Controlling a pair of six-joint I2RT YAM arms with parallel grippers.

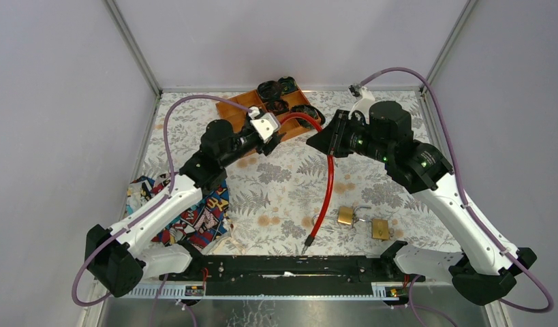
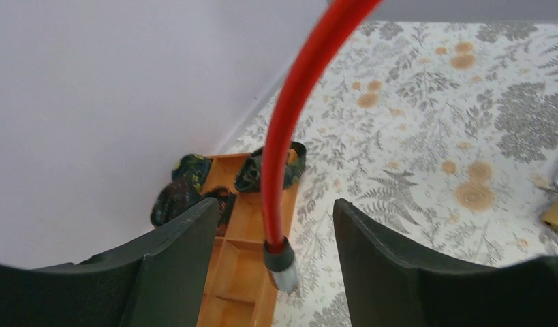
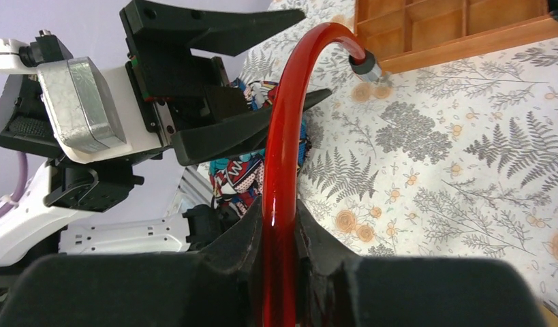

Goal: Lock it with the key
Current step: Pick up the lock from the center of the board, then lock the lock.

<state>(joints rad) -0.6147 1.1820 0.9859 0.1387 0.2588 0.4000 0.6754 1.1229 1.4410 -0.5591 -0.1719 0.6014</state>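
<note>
Since a handover of its free end seems intended, the left gripper point(image 2: 276, 204) is held spread around the red cable point(image 1: 328, 180) without touching it; right of centre, the right gripper point(image 3: 279, 208) is clamped on it, with the padlocks point(image 1: 345, 216) lying below.

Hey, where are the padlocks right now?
In the top view, a brass padlock and a second padlock lie side by side near the front edge of the table, right of centre, just right of the free end of the red cable.

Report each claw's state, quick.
Left claw: open, red cable passing through, ungripped.
Right claw: closed on the red cable.
</note>
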